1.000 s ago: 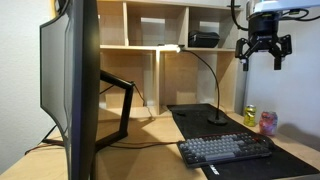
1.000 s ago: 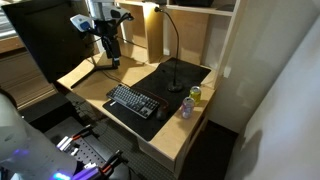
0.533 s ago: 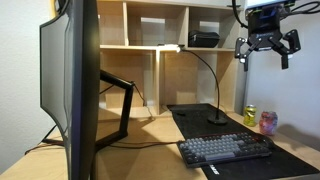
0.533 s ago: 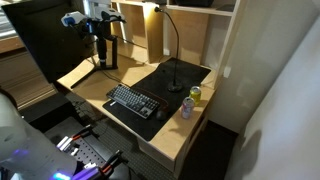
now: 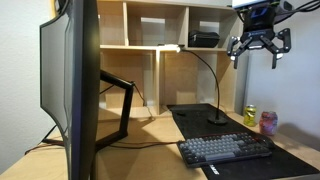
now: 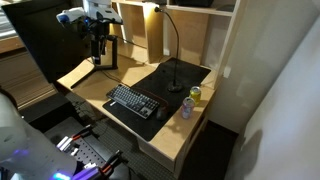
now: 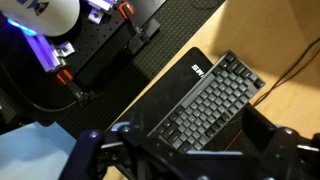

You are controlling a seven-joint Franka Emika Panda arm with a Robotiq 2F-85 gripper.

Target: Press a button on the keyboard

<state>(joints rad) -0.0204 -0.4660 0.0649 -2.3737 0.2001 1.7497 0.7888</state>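
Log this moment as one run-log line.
tool: open, raised, clear of keyboard | keyboard: on mat, untouched | press: not yet done

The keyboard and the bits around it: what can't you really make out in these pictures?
- Letters on the keyboard: too small in both exterior views, blurred in the wrist view.
- Keyboard's lower end in the wrist view: hidden behind the gripper.
- Labels on the yellow can and pink container: too small.
- Black box on the shelf: too small to identify.
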